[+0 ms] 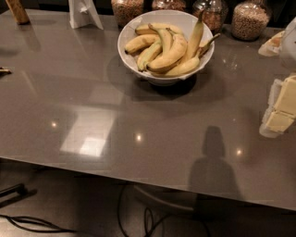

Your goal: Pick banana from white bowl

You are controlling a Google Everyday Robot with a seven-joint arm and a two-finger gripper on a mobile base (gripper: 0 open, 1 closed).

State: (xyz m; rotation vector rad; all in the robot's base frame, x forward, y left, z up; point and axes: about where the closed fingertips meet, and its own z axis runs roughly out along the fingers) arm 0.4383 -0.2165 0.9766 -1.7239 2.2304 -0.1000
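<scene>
The white bowl (124, 40) stands at the back middle of the grey table and holds several bananas. The banana (172, 56), the thickest and most curved, lies across the middle of the pile. A slimmer greenish one (149, 54) lies to its left, and a straighter one with a long dark stem (194, 38) leans on the right rim. My gripper (279, 111), white with pale yellow pads, hangs at the right edge of the view. It is well to the right of the bowl, nearer the front, and holds nothing.
Several glass jars of grain (249, 19) line the back edge behind the bowl. A white stand (84, 14) and a brown object (17, 11) sit at the back left. The table's front edge (138, 178) runs across below, with cables (27, 224) on the floor.
</scene>
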